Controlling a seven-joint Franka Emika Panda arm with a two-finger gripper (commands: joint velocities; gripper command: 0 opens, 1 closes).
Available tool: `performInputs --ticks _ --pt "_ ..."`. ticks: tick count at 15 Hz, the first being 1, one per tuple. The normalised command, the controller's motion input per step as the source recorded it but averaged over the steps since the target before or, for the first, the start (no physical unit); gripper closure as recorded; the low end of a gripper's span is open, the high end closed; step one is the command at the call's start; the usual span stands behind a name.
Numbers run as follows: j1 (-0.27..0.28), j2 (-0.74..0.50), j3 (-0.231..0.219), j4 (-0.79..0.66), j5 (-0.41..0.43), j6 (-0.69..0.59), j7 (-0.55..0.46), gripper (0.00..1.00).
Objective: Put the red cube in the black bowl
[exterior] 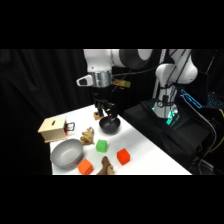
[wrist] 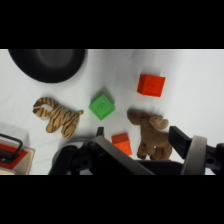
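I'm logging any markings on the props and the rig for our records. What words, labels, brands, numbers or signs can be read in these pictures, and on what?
None can be read.
The red cube, green cube, orange cube and black bowl show plain faces.
The wooden box and the arm's white casing show no legible print; any there is too blurred to tell.
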Motion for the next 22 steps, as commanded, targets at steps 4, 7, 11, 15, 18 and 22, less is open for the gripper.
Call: performInputs --ticks 4,7,11,15,18,22 --pt "0.107 -0.13 0.077 -0.25 -0.135 0.29 0.32 0.0" --pt "0.076 -0.04 0.06 -0.19 -0.105 0.28 0.26 0.0" --pt "0.048 0.02 0.039 -0.13 -0.082 0.26 0.19 0.0" --pt "0.054 0.07 0.038 -0.12 -0.117 0.3 0.19 0.0" --pt "0.052 0.13 0.016 -0.07 -0.164 0.34 0.17 0.0" --pt "0.061 0.12 -0.025 -0.04 -0.17 0.31 0.19 0.0"
